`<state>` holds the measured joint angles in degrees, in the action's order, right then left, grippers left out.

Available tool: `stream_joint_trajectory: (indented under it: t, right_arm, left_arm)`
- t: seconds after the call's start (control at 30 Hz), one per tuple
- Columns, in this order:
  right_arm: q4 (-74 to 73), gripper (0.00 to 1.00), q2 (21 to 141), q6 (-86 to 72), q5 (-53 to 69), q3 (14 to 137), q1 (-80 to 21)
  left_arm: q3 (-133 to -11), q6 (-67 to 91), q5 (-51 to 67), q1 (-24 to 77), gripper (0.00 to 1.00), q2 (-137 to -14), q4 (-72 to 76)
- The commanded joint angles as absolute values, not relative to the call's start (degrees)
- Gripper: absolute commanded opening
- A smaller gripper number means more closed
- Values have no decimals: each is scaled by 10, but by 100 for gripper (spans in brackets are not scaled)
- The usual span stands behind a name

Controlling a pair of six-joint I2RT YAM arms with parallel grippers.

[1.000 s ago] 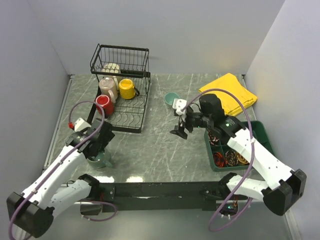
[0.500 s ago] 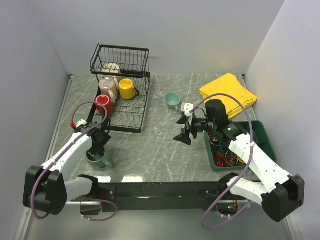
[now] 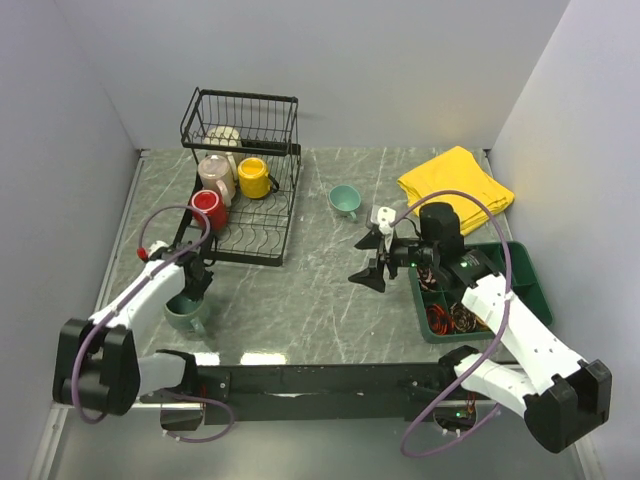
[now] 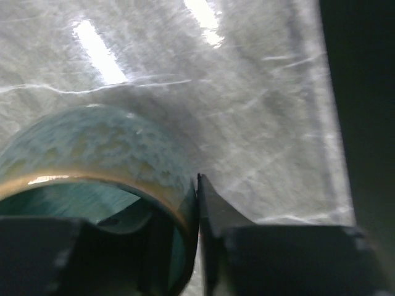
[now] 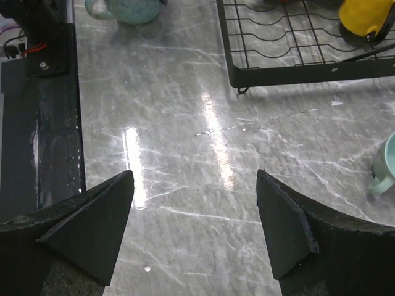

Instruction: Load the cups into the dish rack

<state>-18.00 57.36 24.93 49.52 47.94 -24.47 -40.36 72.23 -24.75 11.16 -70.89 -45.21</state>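
Left tool [image 4: 182, 209] pinches the rim wall of the grey-green mug [image 4: 92, 142] on the desk [image 3: 300, 290] near the dish rack [image 3: 236, 258], right tool [image 5: 194, 216] open and empty; the glazed one-wall grip could let the mug slip or swing on lifting.

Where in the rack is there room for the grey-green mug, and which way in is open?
Free: dish rack, front-right slots, right of the red mug and in front of the yellow mug. Way in: the marble table between rack and small teal mug. Crowded: the rack's rear-left, with the beige mug and the cream mug in the basket.
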Motion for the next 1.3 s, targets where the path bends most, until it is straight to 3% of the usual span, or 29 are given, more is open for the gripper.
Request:
stream_joint_trajectory:
  t: [0.0, 0.2, 0.33, 0.47, 0.6, 0.97, 1.27]
  right_arm:
    - [-165, 86, 560, 246, 524, 474, -239]
    - [-220, 86, 587, 276, 549, 497, -242]
    - [-311, 86, 627, 324, 566, 567, -250]
    - [-375, 86, 678, 328, 598, 634, -267]
    - [-342, 87, 723, 209, 628, 685, -299]
    - [-6, 100, 765, -250, 585, 696, -337]
    - [44, 100, 784, -396, 501, 688, -347]
  left_arm:
    - [-404, 700, -246, 108, 16, -624, -432]
    - [-411, 678, -194, 108, 3, -499, -446]
    - [-424, 685, -72, 108, 1, -398, -428]
    - [-404, 745, 51, 108, 1, -323, -285]
    - [-363, 857, 110, 109, 1, -305, -26]
    - [-478, 892, -20, 266, 1, -464, 235]
    - [-515, 869, -75, 334, 1, -544, 383]
